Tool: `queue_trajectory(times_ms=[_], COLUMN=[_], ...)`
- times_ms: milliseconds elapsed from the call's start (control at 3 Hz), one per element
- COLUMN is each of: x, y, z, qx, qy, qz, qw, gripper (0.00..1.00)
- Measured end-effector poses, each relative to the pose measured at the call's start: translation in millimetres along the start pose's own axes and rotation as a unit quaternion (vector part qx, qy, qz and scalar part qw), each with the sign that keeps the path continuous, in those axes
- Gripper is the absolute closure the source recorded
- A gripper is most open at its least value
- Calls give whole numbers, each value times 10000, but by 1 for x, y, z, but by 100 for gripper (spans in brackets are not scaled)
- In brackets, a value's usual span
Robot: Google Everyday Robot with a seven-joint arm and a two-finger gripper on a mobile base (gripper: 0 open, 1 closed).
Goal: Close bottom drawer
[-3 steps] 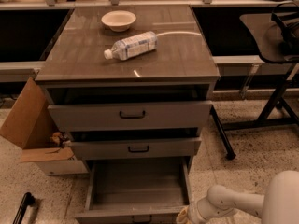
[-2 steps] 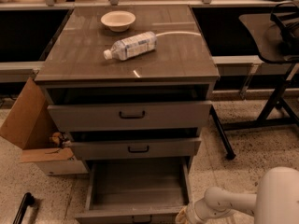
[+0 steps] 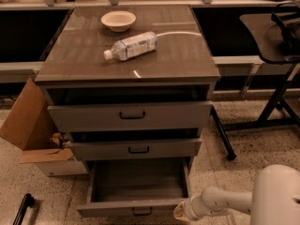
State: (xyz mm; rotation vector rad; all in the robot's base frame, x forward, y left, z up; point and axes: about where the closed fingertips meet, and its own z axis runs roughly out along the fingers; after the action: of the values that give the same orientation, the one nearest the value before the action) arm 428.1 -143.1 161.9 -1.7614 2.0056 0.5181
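The bottom drawer (image 3: 136,209) is pulled far out of the grey-brown cabinet, its wide plain tray (image 3: 140,182) bare and its small black handle (image 3: 142,212) at the frame's lower edge. The middle drawer (image 3: 136,149) and the tall top drawer (image 3: 131,116) stand slightly out. My white arm reaches in from the lower right. Its gripper (image 3: 182,213) sits at the right end of the bottom drawer's front panel, touching or nearly touching it.
On the cabinet top (image 3: 187,55) lie a plastic bottle (image 3: 131,46) and a white bowl (image 3: 118,20). An open cardboard box (image 3: 33,130) stands on the floor at the left. A black table leg (image 3: 222,139) slants at the right. A black object (image 3: 21,209) lies lower left.
The view has not shifted. My arm and gripper stay by the drawer's front right corner; the drawer has gone in a little.
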Motion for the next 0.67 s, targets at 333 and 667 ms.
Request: queue_trajectory(times_ms=[333,667], x=[0,1], y=[0,-15], z=[0,6], qx=[0,110], qy=[0,-37], qz=[0,-8], qw=[10000,9999], gripper=[100,100])
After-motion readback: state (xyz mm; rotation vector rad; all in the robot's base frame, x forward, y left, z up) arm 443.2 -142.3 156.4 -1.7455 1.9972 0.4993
